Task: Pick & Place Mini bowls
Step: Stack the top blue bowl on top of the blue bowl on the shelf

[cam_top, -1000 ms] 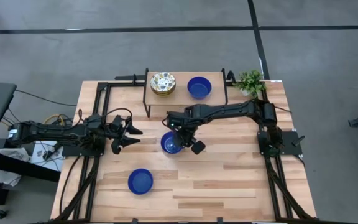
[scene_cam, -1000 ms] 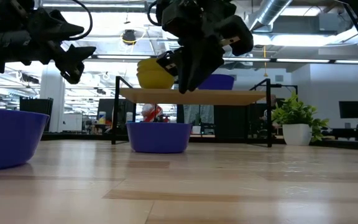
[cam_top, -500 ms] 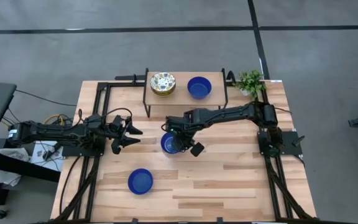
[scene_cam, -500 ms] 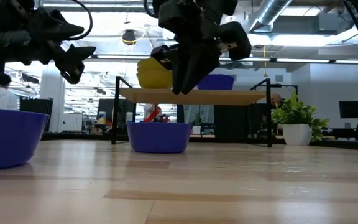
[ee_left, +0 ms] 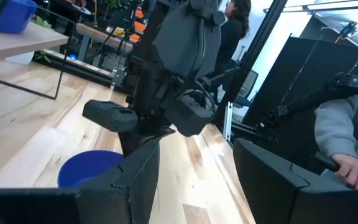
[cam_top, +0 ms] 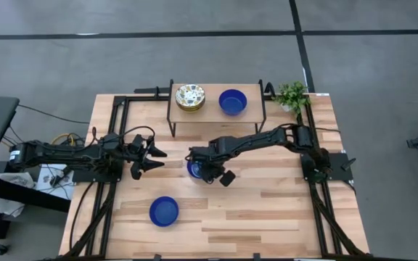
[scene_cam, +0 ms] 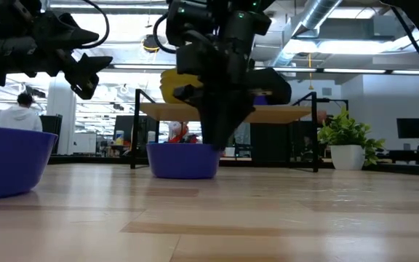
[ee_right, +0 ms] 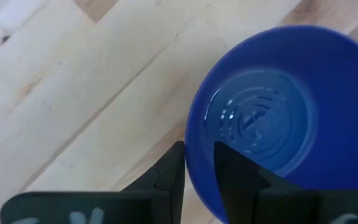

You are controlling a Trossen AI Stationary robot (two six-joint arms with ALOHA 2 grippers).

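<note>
The right gripper is down at the glossy cobalt-blue mini bowl that sits near the middle of the light wooden table. In the right wrist view its two dark fingers straddle the bowl's rim, one inside the bowl and one outside, with only a narrow gap between them; whether they already pinch the rim cannot be told. In the low view this bowl rests on the tabletop, directly beneath the arm.

The left gripper hangs above the table's left side, well apart from that bowl, with its fingers about half open and nothing between them.

A second cobalt-blue mini bowl sits on the table nearer the front edge, left of centre. On the small raised wooden shelf at the back stands a third cobalt-blue mini bowl, and beside it a stack of cream-white mini bowls with a speckled green-yellow pattern. A small green potted plant stands at the table's back right corner.
</note>
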